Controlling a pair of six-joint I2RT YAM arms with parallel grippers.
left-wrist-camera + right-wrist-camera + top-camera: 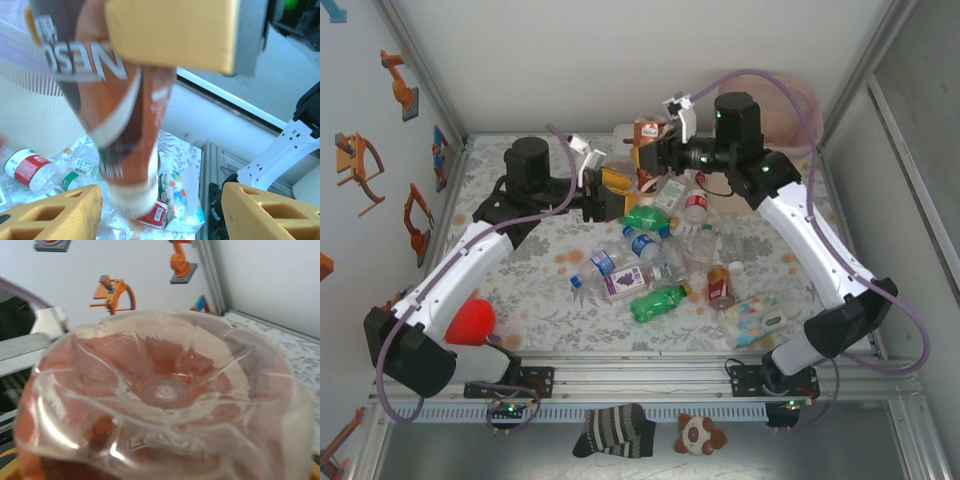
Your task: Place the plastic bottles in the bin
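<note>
Inside the part-open left gripper (162,210) hangs a brown bottle (125,125), its base end clamped by the right gripper (646,156).

- Brown plastic bottle with a brown-and-white label (648,135) (120,125) (165,390): raised off the table at the back, left of the bin. Its base is clear and petal-ribbed, seen end-on from the right wrist. Its neck points down in the left wrist view.
- Tall pale pink plastic bin (795,115) (30,115): upright in the far right corner, with a slotted band on its wall. Contents cannot be told.
- Two green plastic bottles, both lying flat: one mid-table (645,218), one nearer the front (660,301).
- Clear plastic bottle with a purple label (625,283): on its side, just beside the front green one.
- Clear blue-capped plastic bottle (605,265): lying at the heap's left edge.
- Small red-labelled plastic bottle (720,287): at the heap's right.
- Clear plastic bottle with a red-and-white label (27,170): on its side near the foot of the bin.
</note>
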